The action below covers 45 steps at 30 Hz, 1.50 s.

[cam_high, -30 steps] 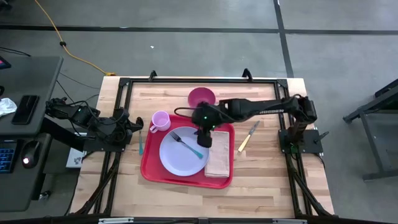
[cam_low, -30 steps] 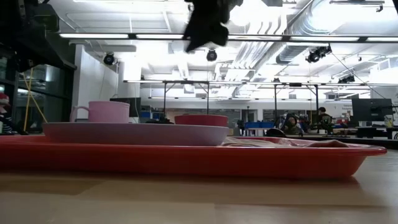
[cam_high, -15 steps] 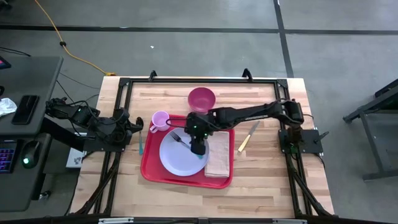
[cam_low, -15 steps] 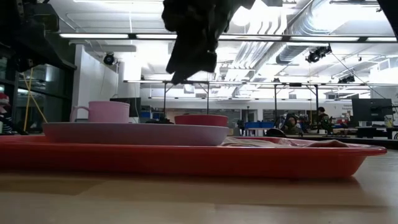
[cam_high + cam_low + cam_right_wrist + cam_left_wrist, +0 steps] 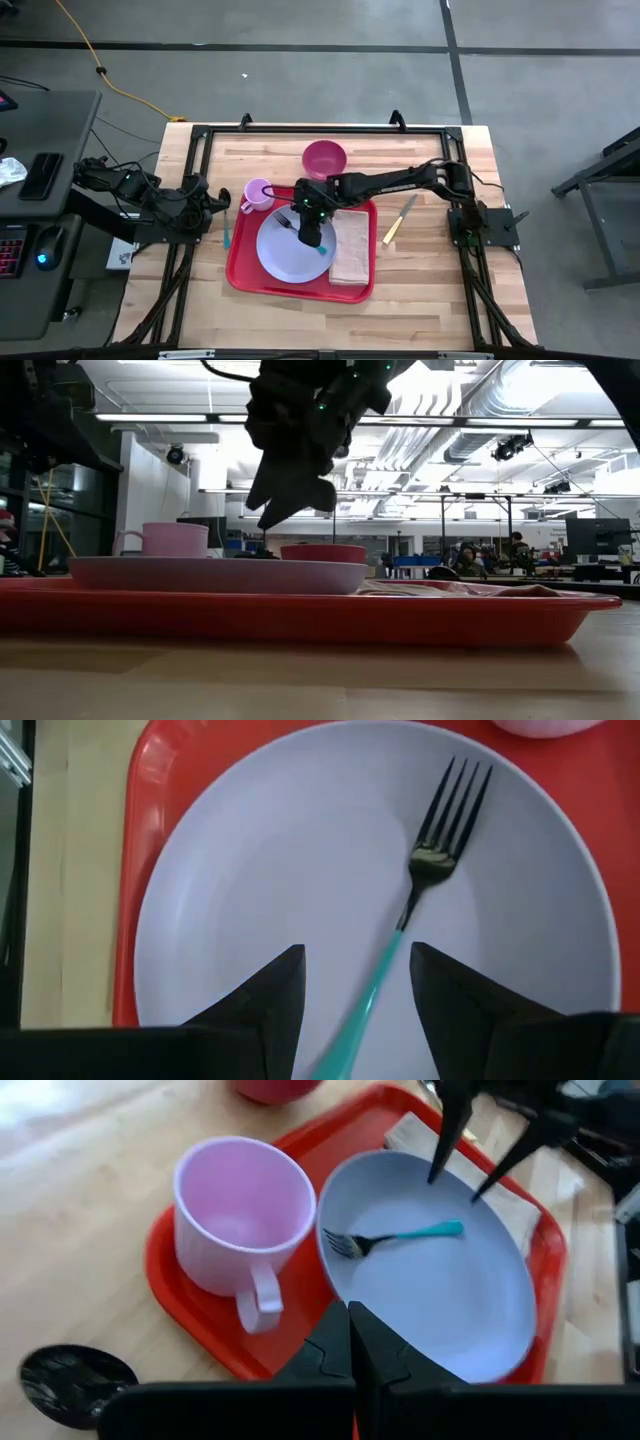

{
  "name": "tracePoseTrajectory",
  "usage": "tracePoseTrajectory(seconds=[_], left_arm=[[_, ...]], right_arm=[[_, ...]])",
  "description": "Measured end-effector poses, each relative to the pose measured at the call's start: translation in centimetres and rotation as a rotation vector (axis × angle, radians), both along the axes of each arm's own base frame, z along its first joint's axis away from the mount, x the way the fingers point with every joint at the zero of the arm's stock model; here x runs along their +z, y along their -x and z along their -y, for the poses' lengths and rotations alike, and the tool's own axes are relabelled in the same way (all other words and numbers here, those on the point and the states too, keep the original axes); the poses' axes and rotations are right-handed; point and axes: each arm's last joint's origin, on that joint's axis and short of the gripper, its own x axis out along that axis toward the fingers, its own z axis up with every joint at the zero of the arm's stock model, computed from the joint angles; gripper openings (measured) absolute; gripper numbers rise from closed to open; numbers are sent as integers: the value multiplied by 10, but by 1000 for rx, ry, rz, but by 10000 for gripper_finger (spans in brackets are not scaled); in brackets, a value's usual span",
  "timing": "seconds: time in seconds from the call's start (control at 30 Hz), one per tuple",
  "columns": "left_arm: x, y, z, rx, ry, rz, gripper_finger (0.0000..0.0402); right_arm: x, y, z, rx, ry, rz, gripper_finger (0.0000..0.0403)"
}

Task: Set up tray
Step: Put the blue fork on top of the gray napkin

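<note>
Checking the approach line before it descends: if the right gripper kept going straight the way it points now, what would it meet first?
Most likely the fork's teal handle, framed between the open right gripper's fingers, lying on the lavender plate. Height above it is unclear.

A teal-handled fork [image 5: 301, 232] lies on the lavender plate [image 5: 290, 252], a folded napkin [image 5: 351, 257] just right, a pink mug [image 5: 258, 193] far-left, a knife [image 5: 399, 219] farther right.

My right arm reaches from the right side across the middle of the surface, wrist bent downward. Its end effector [image 5: 312, 232] hangs low with both fingers [image 5: 268, 1002] spread apart and nothing between them. My left arm waits folded at the left edge of the surface, its end effector [image 5: 350, 1342] closed and empty.
</note>
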Motion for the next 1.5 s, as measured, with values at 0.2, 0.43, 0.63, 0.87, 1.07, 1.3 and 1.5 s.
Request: tracePoseTrajectory(seconds=[0.2,0.43,0.63,0.87,1.07,1.3,1.5], left_arm=[[2,-1,-1,30,-43,26,21],[11,-7,1,-7,-66,125,21],[13,-8,2,-17,-78,143,21],[13,-8,2,-24,-76,142,21],[13,-8,3,-43,-64,138,21],[12,-8,3,-50,-65,123,21],[12,-8,3,-58,-78,120,21]], right_arm=[[4,-7,0,-4,1,45,160],[25,-14,1,-30,49,114,160],[17,-16,-4,-42,25,79,160],[-24,-26,-11,-33,-15,-77,159],[-37,-40,-8,-12,45,-173,137],[-51,-47,-11,17,64,-261,125],[-52,-47,-10,-6,130,-262,124]])
